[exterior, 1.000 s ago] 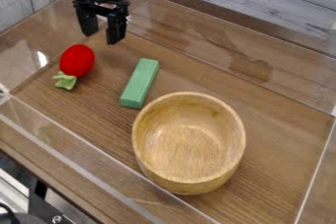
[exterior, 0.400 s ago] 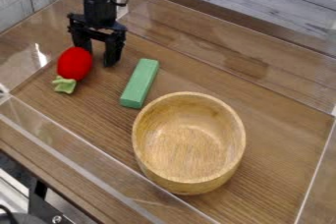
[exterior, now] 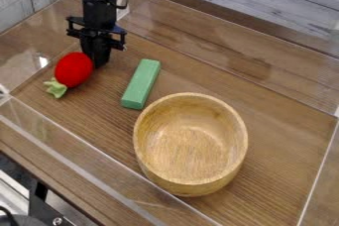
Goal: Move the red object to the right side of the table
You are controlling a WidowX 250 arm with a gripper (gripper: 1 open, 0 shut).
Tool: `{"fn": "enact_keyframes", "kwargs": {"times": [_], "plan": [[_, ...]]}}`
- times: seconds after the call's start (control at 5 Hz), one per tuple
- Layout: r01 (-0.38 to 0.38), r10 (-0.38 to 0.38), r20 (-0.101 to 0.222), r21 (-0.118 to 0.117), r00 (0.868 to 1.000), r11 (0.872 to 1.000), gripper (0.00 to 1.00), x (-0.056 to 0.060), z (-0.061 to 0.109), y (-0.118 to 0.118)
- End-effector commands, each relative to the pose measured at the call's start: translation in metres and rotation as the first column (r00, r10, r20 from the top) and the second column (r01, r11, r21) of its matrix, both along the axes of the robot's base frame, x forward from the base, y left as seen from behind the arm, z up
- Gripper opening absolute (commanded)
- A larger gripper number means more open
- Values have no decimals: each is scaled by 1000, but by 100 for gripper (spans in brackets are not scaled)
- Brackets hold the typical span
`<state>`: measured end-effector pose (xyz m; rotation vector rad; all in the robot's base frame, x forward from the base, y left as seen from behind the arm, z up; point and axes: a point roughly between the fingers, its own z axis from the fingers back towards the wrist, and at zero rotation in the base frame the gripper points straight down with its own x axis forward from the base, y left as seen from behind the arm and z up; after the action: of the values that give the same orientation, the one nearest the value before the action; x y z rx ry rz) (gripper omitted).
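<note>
The red object is a small round red toy fruit with a light-green leafy bit. It lies on the left part of the table. My black gripper points straight down just behind and to the right of it, with its fingers drawn together. The fingertips stand at the fruit's upper right edge. The fruit's body lies outside the fingers, and I cannot tell whether they touch it.
A green rectangular block lies right of the fruit. A big wooden bowl sits at the front centre. Low clear acrylic walls border the tabletop.
The gripper came down beside the fruit and its fingers went from wide open to together. The fruit shifted a little towards the front left.
</note>
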<state>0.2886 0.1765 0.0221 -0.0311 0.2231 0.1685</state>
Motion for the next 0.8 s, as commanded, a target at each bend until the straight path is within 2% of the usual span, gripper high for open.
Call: {"fn": "enact_keyframes", "kwargs": {"times": [0.0,0.2,0.4,0.6], "plan": [[-18,9,125,73,992,997,0,22,66,-6],[-5,-9,178,81,984,997,0,30,91,-23],[-20,6,167,81,986,997,100,18,79,-13],[-62,49,150,83,988,995,100,3,71,0]]}}
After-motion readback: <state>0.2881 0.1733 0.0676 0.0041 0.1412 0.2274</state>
